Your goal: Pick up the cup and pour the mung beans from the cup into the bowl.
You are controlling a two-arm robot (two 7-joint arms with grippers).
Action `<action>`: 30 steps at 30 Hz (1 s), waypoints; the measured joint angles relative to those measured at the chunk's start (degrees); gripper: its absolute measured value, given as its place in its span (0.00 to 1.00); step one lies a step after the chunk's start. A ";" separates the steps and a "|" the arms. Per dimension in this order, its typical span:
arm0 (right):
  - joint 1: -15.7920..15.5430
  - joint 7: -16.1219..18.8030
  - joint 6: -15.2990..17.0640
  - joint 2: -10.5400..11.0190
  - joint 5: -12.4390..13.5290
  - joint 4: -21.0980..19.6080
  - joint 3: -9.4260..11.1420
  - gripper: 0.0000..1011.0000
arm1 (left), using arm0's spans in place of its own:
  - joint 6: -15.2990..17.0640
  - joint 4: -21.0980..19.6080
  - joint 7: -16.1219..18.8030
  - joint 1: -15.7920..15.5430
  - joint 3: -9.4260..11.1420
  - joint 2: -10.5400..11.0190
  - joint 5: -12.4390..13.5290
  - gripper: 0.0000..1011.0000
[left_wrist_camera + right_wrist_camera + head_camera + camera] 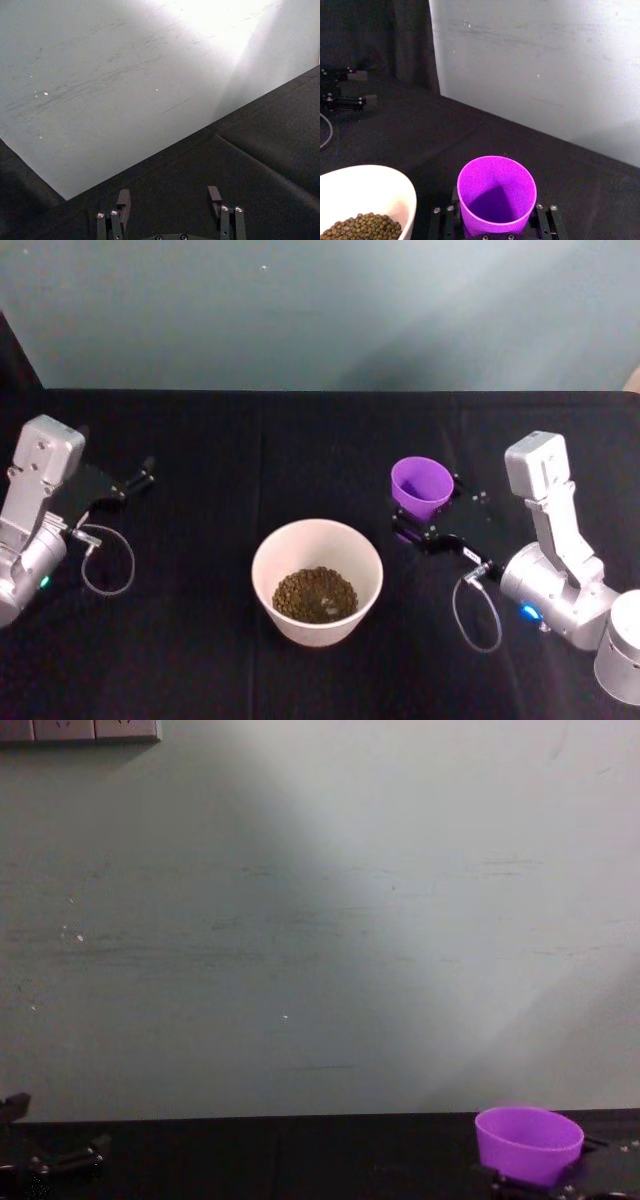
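The purple cup [421, 483] is held upright in the air to the right of the white bowl [268, 550], with my right gripper [430, 510] shut on its lower body. In the right wrist view the cup [495, 200] sits between the two fingers [542, 220], and its inside shows bare purple. The mung beans [315, 595] lie as a heap in the bottom of the bowl, also seen as beans [365, 227] in the bowl [380, 180]. From the chest the cup [528, 1140] shows at the lower right. My left gripper [140, 480] rests open at the far left, nothing between its fingers [122, 200].
A black cloth covers the table [200, 660], which ends at a pale grey wall [320, 310] behind. Loose cable loops [478, 615] hang from both wrists, one beside the right arm. Open cloth lies between the bowl and the left arm.
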 joint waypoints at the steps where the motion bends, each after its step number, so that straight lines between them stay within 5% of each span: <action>1: 0.11 0.03 0.08 0.01 0.27 0.27 -0.03 0.73 | 0.00 0.00 0.00 0.00 0.00 0.00 0.00 0.99; 25: 1.37 0.19 -5.31 1.54 4.85 6.73 -2.45 0.73 | 0.00 0.00 0.00 0.00 0.00 0.00 0.00 0.99; 30: 1.37 -0.14 -5.60 1.96 5.51 7.01 -2.95 0.80 | 0.00 0.00 0.00 0.00 0.00 0.00 0.00 0.99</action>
